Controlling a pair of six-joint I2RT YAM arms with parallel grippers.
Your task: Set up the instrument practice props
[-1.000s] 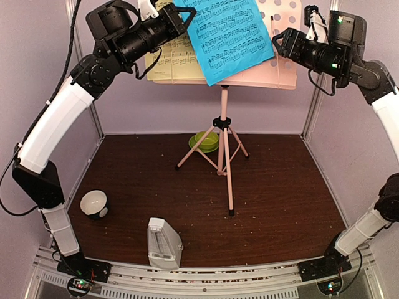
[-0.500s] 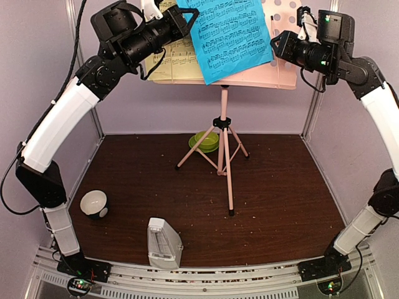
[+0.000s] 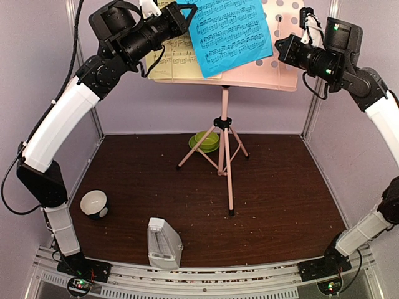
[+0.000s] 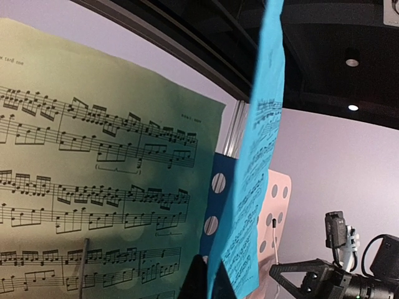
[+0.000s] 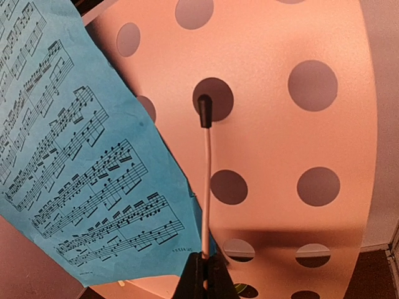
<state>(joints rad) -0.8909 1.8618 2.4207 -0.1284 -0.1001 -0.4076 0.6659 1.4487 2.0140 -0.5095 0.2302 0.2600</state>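
Observation:
The pink music stand (image 3: pixel 285 65) rises on tripod legs at the back; its hole-punched panel (image 5: pixel 280 137) fills the right wrist view. A yellow sheet-music page (image 3: pixel 174 59) rests on the panel's left side. My left gripper (image 3: pixel 187 12) is shut on the left edge of the blue sheet-music page (image 3: pixel 230 31), which lies tilted over the panel. In the left wrist view that blue page (image 4: pixel 255 187) runs up from the left gripper (image 4: pixel 215 281). My right gripper (image 5: pixel 206 277) is shut on the stand's thin white page-holder rod (image 5: pixel 206 168). The metronome (image 3: pixel 163 244) stands at the table's front.
A green bowl on a saucer (image 3: pixel 206 141) sits behind the tripod legs (image 3: pixel 224 162). A small white-and-black bowl (image 3: pixel 94 203) is at the front left. Both arms reach high toward the panel, near the back wall and its frame posts.
The right gripper has shut on the white rod. The right arm shifted slightly, and the blue page has lifted and tilted a little with the left gripper.

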